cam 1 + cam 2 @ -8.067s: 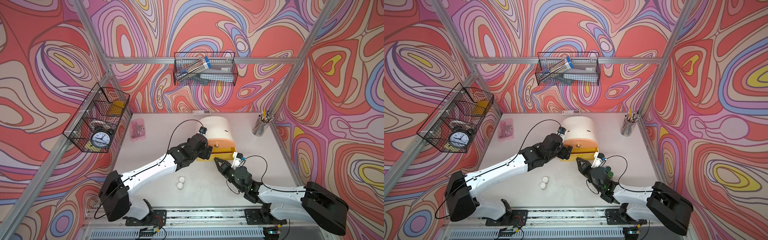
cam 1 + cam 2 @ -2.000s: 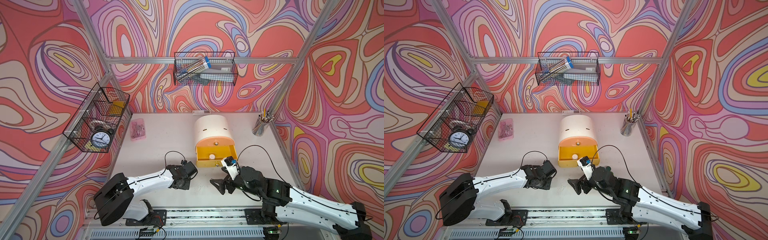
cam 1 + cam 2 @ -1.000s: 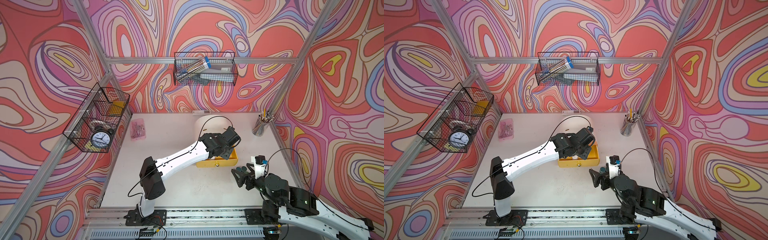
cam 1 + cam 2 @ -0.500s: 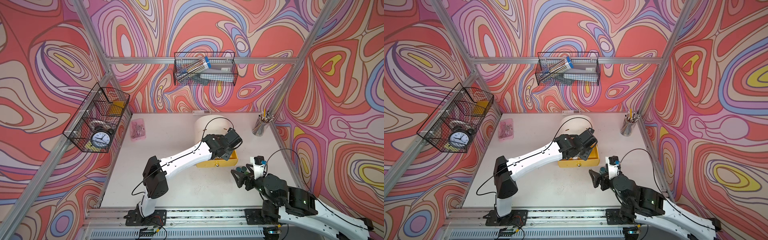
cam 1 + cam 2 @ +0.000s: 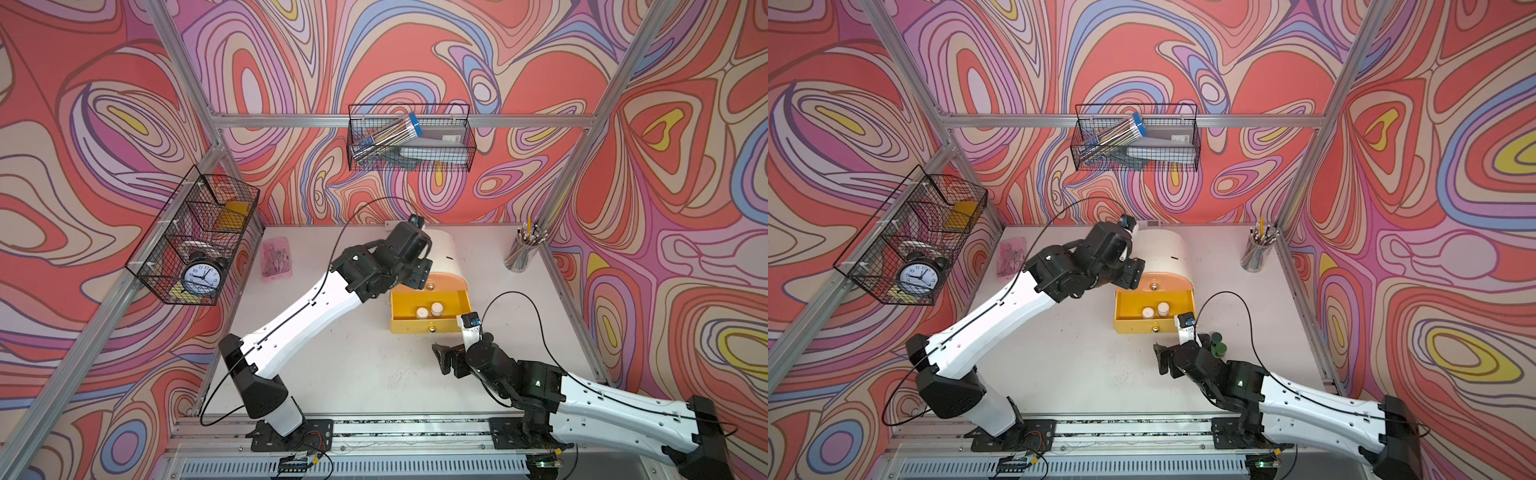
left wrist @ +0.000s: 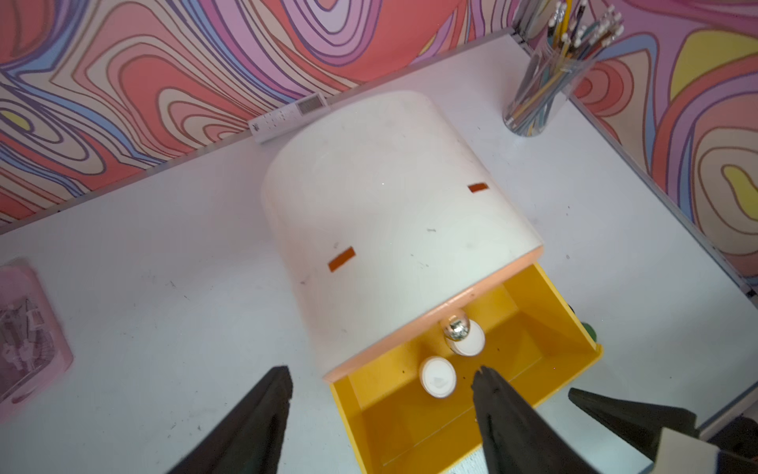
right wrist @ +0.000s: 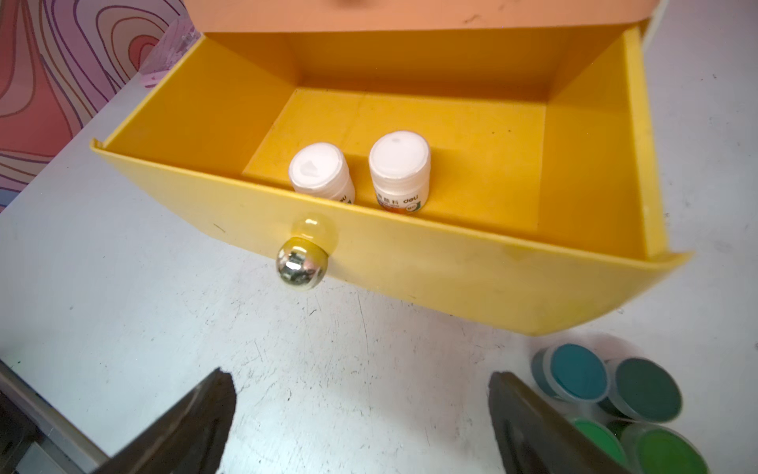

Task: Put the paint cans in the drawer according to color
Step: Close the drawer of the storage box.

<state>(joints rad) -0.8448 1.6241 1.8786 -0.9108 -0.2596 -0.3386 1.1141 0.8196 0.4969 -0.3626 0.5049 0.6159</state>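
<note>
Forward over the yellow drawer (image 5: pixel 411 326) stretches the left arm (image 5: pixel 307 307), tool (image 6: pixel 381 371) spread wide.

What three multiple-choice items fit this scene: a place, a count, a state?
1. Where are the white jars?
A. in the yellow drawer
B. on the table
C. in the right gripper

2. How many green or teal jars stand on the table?
A. two
B. four
C. six

3. How is the right gripper?
A. open, empty
B. shut on a jar
C. shut, empty

1 A: both stand inside it.
2 B: the right wrist view shows four lids beside the drawer.
3 A: its jaws stand wide apart, nothing between.
</note>
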